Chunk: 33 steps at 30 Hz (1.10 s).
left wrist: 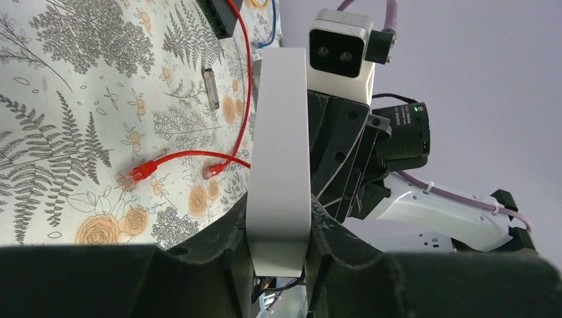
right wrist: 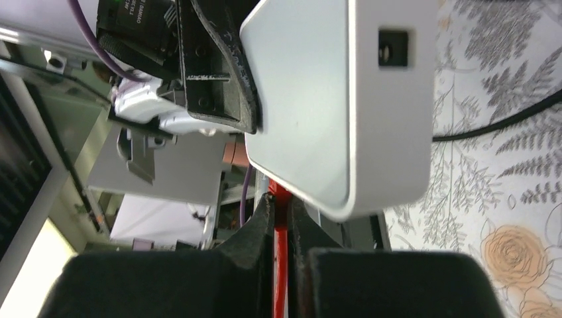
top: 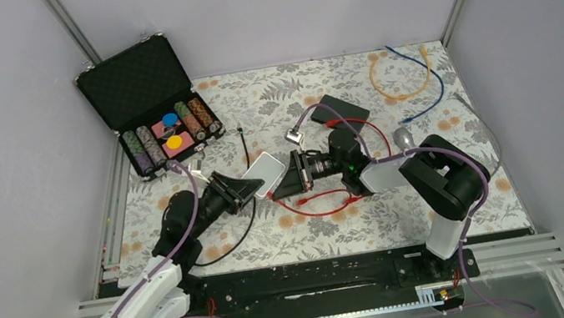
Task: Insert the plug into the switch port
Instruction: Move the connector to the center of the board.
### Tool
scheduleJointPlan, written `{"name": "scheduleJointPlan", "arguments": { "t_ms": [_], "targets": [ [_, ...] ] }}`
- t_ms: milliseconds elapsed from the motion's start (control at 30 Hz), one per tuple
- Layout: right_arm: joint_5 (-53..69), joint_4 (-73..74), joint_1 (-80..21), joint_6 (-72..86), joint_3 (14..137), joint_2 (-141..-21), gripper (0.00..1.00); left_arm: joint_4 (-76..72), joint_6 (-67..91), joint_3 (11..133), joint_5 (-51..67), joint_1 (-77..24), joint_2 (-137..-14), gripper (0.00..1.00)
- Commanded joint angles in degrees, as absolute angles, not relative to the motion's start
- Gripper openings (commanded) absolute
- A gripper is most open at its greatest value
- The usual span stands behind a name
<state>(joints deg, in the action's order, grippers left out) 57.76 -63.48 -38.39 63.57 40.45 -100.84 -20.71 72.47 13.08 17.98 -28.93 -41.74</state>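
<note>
Your red plug [right wrist: 280, 242] is pinched tight between the shut jaws of your right gripper [right wrist: 280, 204], just below the white switch [right wrist: 318, 112] over the middle of the table [top: 278, 96]. Its port [right wrist: 393, 48] has the plug's tip in it. Your left gripper [left wrist: 278, 262] clamps the switch's flat faces, jaws partly apart. A chip case [top: 136, 79] sits at the far left corner.

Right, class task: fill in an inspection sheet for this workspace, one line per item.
Surface: floral tablecloth, lying flat.
Job's things: white switch held up, its port filled; red cable plugged in.
Clutter: open poker chip case, black box, small silver part.
Grippers: left gripper jaws clamp the switch; right gripper jaws shut on the red cable.
Cables: orange cable and blue cable far right; black cable by the left arm.
Surroundings: grey walls; room with equipment seen beyond.
</note>
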Motion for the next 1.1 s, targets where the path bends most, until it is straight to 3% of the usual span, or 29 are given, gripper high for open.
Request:
{"name": "scheduleJointPlan", "arguments": {
  "t_ms": [0,167,367,433,500,600,700,800,967,1067],
  "targets": [
    [38.7,-69.8,-35.6,61.4,44.0,-96.2,0.12,-6.9,67.0,17.3,42.5,-23.0,-43.1,0.00],
    [42.9,-66.4,-35.1,60.0,38.6,-91.6,0.33,-2.5,61.1,24.6,42.8,-15.7,-46.2,0.00],
    [41.6,-52.8,-31.4,55.4,32.7,-78.3,0.55,-0.6,55.9,30.5,40.3,-14.3,-50.5,0.00],
    [37.5,-36.6,-30.3,50.5,35.0,-72.6,0.56,-0.1,54.0,31.7,38.6,-14.2,-50.6,0.00],
    [26.5,-14.2,-30.3,41.9,39.9,-67.5,0.58,3.9,50.5,34.0,36.2,-14.1,-50.3,0.00],
    [6.7,6.2,-30.3,34.8,43.8,-63.6,0.54,11.4,44.6,37.5,30.8,-13.8,-48.9,0.00],
    [-6.8,15.7,-29.8,31.3,45.7,-62.6,0.52,15.1,41.3,40.4,25.1,-13.2,-45.4,0.00],
    [-12.2,20.9,-28.8,28.3,47.0,-62.9,0.54,22.1,37.5,44.2,15.6,-13.1,-42.2,0.00],
    [-14.7,26.7,-25.4,20.9,50.5,-68.3,0.57,30.7,31.9,47.9,3.0,-13.7,-38.8,0.00],
    [-11.2,26.5,-24.6,20.1,54.3,-71.9,0.54,33.9,28.3,48.6,-7.5,-17.3,-37.2,0.00]
  ]
}}
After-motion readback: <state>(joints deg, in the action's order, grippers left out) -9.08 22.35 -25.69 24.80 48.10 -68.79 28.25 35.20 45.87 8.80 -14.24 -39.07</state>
